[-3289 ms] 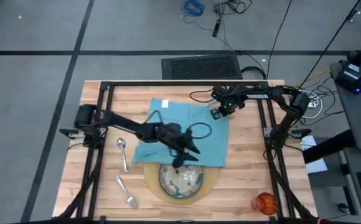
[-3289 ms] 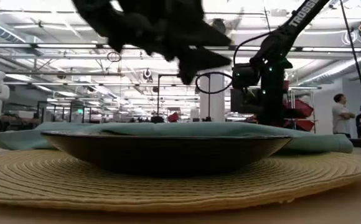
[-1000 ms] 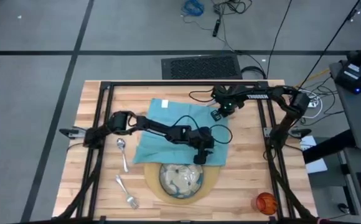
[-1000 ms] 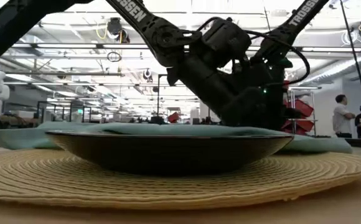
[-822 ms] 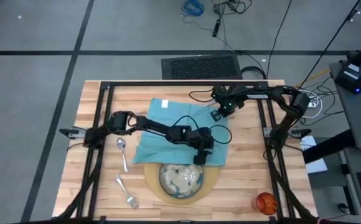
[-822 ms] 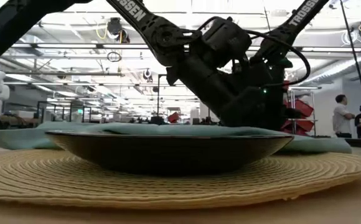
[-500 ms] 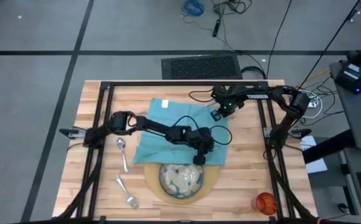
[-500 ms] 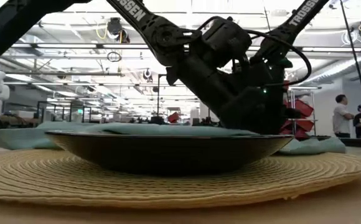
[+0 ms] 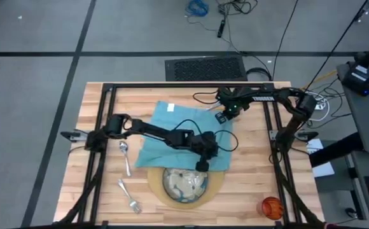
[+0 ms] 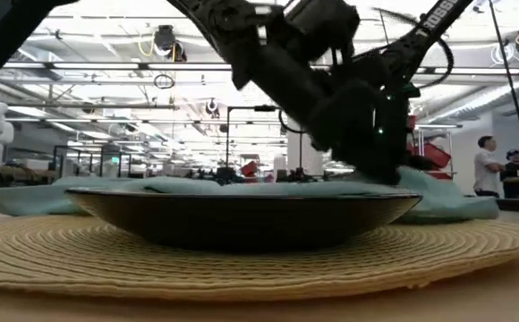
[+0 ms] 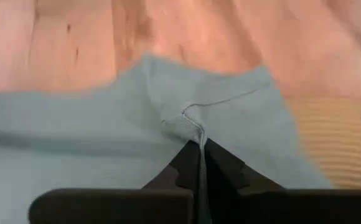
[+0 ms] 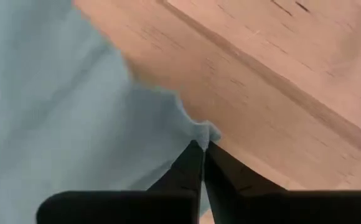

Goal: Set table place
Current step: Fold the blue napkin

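Our left gripper (image 9: 201, 165), jaws clenched on the teal napkin (image 9: 172, 137), holds its near edge. Our right gripper (image 9: 224, 117) pinches the far corner. The napkin now bunches on the surface, twelve o'clock of the dish (image 9: 184, 184); folding has started.

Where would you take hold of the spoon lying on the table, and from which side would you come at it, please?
Grip the spoon at mid-handle, coming straight down from above with the fingers across its narrow width. It lies flat on the table, bowl toward the far edge, clear of the fork, so the thin straight handle looks the easiest part to pinch.
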`<act>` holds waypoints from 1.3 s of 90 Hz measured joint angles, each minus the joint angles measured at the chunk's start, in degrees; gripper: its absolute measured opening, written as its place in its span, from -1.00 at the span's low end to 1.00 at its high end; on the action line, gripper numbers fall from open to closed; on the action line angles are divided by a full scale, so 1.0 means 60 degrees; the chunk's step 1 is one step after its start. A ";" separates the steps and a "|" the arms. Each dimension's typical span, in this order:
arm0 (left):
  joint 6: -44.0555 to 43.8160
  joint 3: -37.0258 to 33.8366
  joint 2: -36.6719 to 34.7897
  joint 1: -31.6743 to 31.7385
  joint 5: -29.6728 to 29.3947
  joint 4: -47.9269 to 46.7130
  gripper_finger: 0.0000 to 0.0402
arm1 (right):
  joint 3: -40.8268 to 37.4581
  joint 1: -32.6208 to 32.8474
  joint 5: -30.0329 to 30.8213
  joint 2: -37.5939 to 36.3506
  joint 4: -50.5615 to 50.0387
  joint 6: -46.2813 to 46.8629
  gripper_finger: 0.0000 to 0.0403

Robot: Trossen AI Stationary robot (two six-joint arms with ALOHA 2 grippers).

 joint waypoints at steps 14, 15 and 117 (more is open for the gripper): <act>0.0011 -0.0002 -0.0648 -0.0335 -0.0392 -0.0808 -1.00 | 0.0001 -0.0023 -0.0104 0.0107 -0.0025 -0.0004 -1.00; 0.0016 -0.0002 -0.0684 -0.0362 -0.0416 -0.0848 -1.00 | 0.0004 -0.0025 -0.0107 0.0129 -0.0028 -0.0004 -1.00; -0.0806 0.0006 -0.4732 -0.2096 -0.6930 -0.6838 -1.00 | -0.0047 0.0260 0.1157 -0.2360 -0.0336 0.0007 -1.00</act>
